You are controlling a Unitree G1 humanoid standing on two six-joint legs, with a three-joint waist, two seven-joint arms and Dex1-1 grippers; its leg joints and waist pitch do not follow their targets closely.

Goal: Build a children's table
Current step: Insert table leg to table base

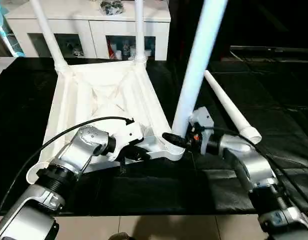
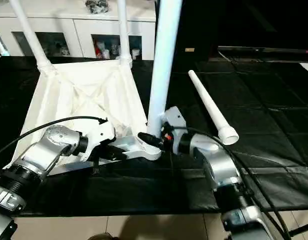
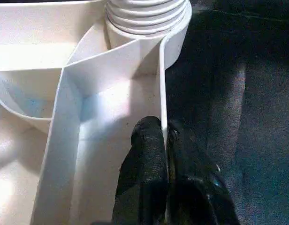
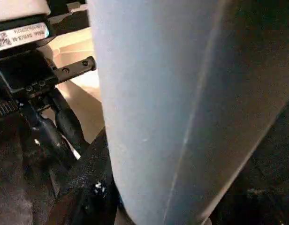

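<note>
Left gripper [image 3: 164, 140] clenched on near rim of upturned tabletop [image 1: 101, 95], black mat's [image 1: 159, 187] near-middle. Right gripper [image 1: 178, 141] clasps upright leg [image 1: 196, 65] at near right socket. Loose leg [image 1: 230, 111] lies just right. Two legs [image 1: 46, 30] stand in far sockets.

tabletop [image 1: 94, 95] — smooth white plastic

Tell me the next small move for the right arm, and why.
Probably tilt the near leg's top out to the right, as it is not yet in its corner socket. The right gripper is closed around the leg's base, and the left gripper pinches the tabletop rim to steady it. One loose leg lies on the black mat.
</note>
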